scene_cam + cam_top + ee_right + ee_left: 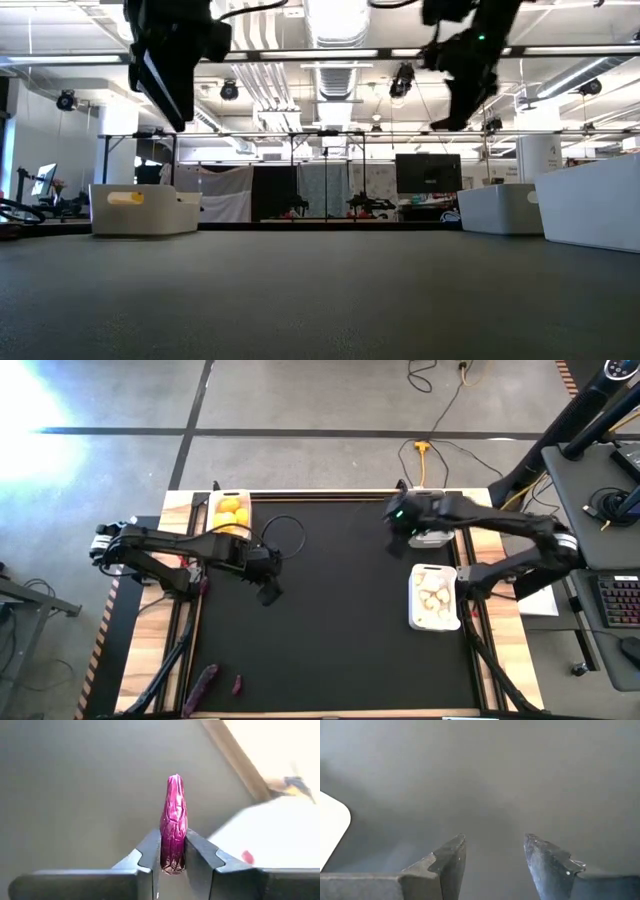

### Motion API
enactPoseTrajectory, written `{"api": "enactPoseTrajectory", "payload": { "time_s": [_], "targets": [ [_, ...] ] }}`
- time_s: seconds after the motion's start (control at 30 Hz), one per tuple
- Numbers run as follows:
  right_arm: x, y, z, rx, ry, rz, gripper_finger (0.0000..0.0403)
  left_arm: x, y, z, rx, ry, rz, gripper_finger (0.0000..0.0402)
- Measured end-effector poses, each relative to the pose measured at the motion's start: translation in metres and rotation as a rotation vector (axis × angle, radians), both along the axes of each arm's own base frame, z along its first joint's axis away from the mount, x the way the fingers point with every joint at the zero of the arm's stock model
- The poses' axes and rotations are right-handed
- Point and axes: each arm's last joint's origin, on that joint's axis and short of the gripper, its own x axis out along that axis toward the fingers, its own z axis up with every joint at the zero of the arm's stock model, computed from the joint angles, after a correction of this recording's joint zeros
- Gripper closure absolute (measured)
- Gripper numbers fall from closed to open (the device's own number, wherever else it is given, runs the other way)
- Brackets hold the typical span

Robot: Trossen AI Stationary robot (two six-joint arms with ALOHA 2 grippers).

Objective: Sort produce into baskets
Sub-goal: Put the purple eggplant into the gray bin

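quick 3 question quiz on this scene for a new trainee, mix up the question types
1. True or false: the right tool is shut on a purple eggplant piece.
2. The bin at the table's far left corner holds: A) garlic B) yellow fruit C) nothing.
3. Fill in: the left tool is ____ and holds nothing.

Key
1. True; the piece stands clamped between the fingers in the right wrist view.
2. B; the garlic bulbs lie in the bin on the right side.
3. Open; only the black mat shows between its fingers.
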Motion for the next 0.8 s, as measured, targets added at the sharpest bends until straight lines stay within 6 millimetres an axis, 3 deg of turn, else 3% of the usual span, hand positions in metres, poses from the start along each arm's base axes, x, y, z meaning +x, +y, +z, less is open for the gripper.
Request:
{"api": "enactPoseTrajectory", "payload": {
  "time_s": [0.1,0.2,0.3,0.47,0.8],
  "targets": [
    [-0.027,-0.020,0.013,-0.103,0.006,-0.207,0.0342,0.000,0.001,-0.001,0.003,0.006,-0.013,0.0218],
    [-0.046,-0.041,0.013,-0.110,0.020,-0.362,0.0346,0.000,0.001,-0.001,0.007,0.006,-0.021,0.0218],
    [-0.060,-0.059,0.003,-0.086,0.065,-0.466,0.0348,0.000,0.001,-0.001,0.005,0.006,-0.015,0.0218],
    [-0.078,-0.091,-0.030,0.011,0.180,-0.606,0.0348,0.000,-0.003,-0.001,-0.031,-0.002,0.037,0.0218],
    [-0.066,-0.124,-0.079,0.137,0.252,-0.686,0.0348,-0.005,-0.029,-0.002,-0.054,0.012,0.036,0.0218]
  ]
}}
